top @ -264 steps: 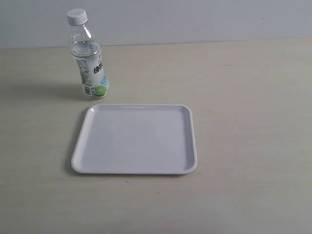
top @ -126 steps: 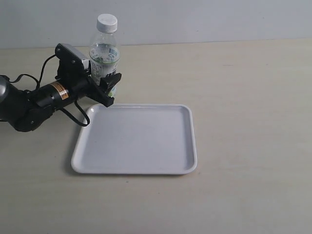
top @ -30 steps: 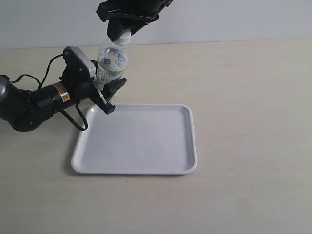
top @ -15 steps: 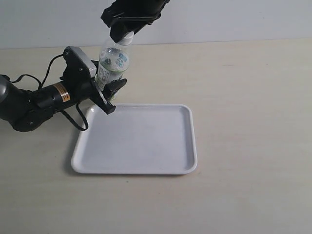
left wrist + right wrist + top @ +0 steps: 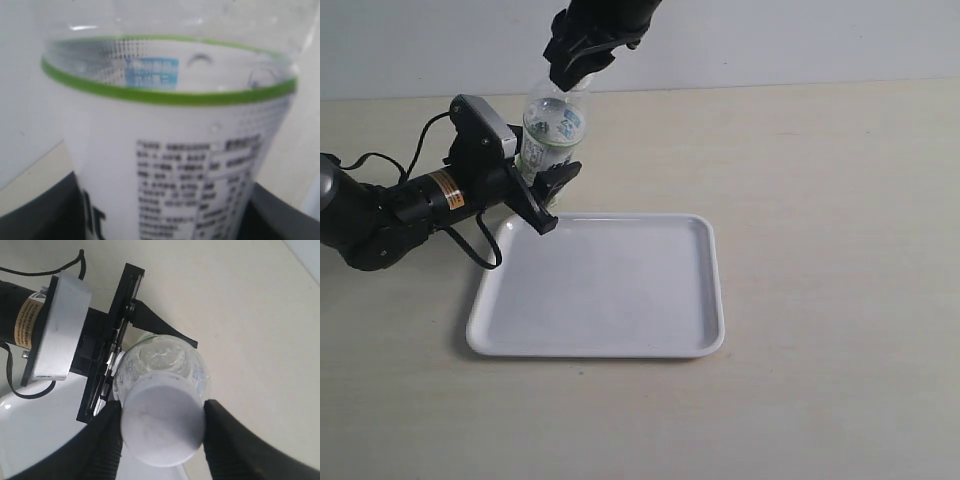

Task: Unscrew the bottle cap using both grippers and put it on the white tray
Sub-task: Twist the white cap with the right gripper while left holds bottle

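Note:
The bottle (image 5: 552,125) stands nearly upright at the white tray's (image 5: 610,290) far left corner. My left gripper (image 5: 555,195), the one with the grey-white box (image 5: 485,122) and orange label, is shut on its lower body. In the left wrist view the label (image 5: 170,150) fills the frame between the black fingers (image 5: 30,215). My right gripper (image 5: 575,72) comes down from above. In the right wrist view its ribbed fingers (image 5: 102,445) press both sides of the white bottle cap (image 5: 162,422), which still sits on the neck. In the exterior view the jaws hide the cap.
The pale table (image 5: 820,200) stretches to the right of the tray. A light wall (image 5: 800,40) rises behind it. The left arm's black cable (image 5: 475,250) loops beside the tray's left edge.
Over the last second my right gripper has turned about the cap and shifted slightly right. The left gripper keeps the bottle where it was.

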Available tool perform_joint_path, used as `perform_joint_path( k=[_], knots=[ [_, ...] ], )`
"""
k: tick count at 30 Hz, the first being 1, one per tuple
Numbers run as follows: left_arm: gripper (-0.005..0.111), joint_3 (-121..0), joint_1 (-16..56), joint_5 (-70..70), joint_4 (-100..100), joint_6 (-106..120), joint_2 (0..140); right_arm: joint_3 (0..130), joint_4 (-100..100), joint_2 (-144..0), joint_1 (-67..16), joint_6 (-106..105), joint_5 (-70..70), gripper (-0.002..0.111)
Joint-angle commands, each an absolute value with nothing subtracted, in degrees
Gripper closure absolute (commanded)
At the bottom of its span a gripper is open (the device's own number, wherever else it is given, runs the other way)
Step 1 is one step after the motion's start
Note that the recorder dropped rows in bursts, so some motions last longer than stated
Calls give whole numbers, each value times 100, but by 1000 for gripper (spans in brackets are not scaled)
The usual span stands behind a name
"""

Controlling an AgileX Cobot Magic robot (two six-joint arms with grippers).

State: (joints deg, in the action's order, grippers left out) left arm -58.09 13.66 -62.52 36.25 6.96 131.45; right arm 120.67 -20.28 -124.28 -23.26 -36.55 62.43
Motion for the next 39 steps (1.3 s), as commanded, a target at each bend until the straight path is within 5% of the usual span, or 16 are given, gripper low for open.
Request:
perform_joint_path(
  k=[1, 39],
  knots=[
    [107, -5818, 1379, -6330, 3539, 539, 13060, 12100, -2341, -12395, -2333, -4256, 6492, 108],
    [107, -5818, 1379, -6223, 3539, 540, 13060, 12100, -2354, -12395, -2333, -8087, 6575, 108]
  ],
)
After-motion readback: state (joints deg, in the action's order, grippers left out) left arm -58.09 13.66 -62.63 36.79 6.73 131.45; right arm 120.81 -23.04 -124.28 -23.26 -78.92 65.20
